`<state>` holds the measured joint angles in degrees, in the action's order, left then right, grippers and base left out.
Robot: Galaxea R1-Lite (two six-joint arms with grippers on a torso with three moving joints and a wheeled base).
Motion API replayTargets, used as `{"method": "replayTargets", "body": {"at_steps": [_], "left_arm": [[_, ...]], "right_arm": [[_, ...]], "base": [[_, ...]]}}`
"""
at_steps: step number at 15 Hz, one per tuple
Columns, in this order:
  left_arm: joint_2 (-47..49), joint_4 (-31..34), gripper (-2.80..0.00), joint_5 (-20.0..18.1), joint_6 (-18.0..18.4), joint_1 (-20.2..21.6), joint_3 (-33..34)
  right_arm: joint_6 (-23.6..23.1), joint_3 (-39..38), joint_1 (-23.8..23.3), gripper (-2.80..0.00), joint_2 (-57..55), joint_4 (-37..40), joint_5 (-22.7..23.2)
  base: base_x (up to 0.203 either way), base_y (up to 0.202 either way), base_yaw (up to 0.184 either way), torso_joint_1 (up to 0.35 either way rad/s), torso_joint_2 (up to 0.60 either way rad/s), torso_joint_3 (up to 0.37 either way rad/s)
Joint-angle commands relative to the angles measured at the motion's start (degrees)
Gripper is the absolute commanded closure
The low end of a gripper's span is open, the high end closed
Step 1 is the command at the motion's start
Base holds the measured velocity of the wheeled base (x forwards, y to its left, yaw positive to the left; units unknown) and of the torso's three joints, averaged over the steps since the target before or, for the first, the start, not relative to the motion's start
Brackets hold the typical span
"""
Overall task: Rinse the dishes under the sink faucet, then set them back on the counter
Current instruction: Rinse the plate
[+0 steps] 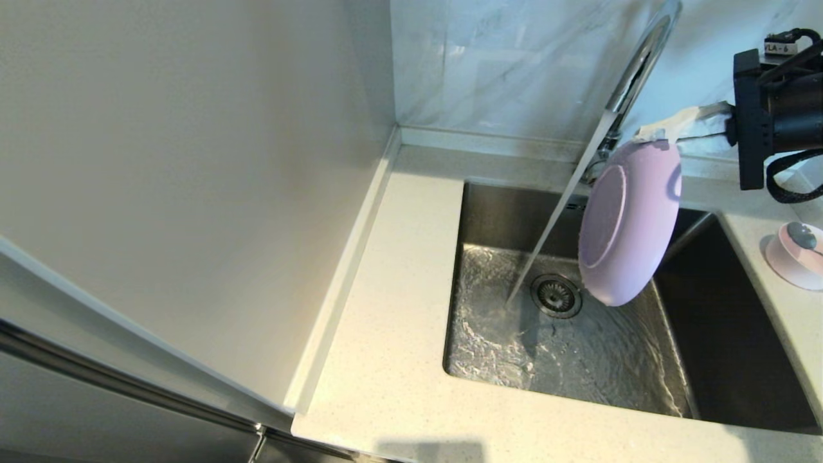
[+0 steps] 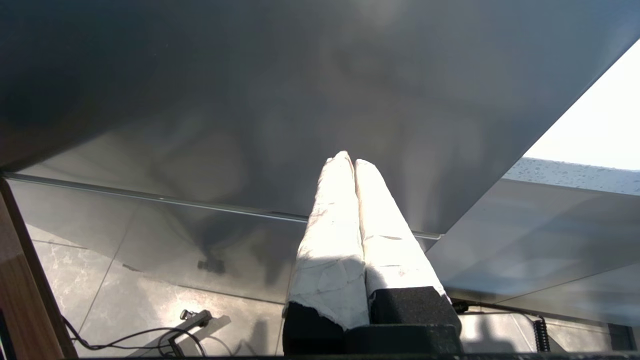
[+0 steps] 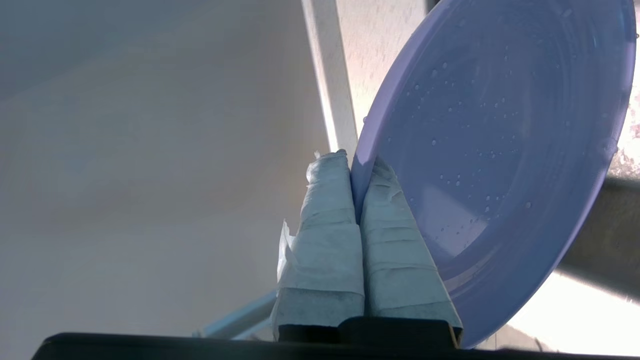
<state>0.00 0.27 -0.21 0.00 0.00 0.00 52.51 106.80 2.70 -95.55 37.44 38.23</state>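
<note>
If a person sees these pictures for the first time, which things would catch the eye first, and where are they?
First the lavender plate, held on edge over the sink by the right gripper, which pinches its rim. Next, the water stream falling slantwise from the faucet beside the plate, landing near the drain. The pink bowl waits on the counter at right.

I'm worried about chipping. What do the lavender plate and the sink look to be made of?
The lavender plate, pinched by its rim in the right gripper, looks like glazed ceramic or melamine: smooth, opaque, beaded with droplets; I cannot tell which. The sink looks like brushed stainless steel: grey, with a dull metallic sheen.
</note>
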Motion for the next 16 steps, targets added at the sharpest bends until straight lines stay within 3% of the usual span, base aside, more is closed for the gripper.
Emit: {"method": "replayTargets", "body": {"at_steps": [1, 4, 10, 16], "left_arm": [[0.0, 0.0, 0.00, 0.0, 0.0, 0.0, 0.0], [0.0, 0.0, 0.00, 0.0, 0.0, 0.0, 0.0], [0.0, 0.0, 0.00, 0.0, 0.0, 0.0, 0.0], [0.0, 0.0, 0.00, 0.0, 0.0, 0.0, 0.0]], "right_arm": [[0.2, -0.3, -1.3, 0.00, -2.5, -0.9, 0.3], [0.2, 0.0, -1.5, 0.00, -4.0, -0.9, 0.6], [0.5, 1.4, -1.4, 0.00, -5.5, -4.0, 5.7], [0.3, 2.0, -1.5, 0.00, -6.6, -4.8, 5.4]], "base": [[0.000, 0.000, 0.000, 0.000, 0.00, 0.000], [0.000, 0.000, 0.000, 0.000, 0.00, 0.000], [0.000, 0.000, 0.000, 0.000, 0.00, 0.000], [0.000, 0.000, 0.000, 0.000, 0.00, 0.000]]}}
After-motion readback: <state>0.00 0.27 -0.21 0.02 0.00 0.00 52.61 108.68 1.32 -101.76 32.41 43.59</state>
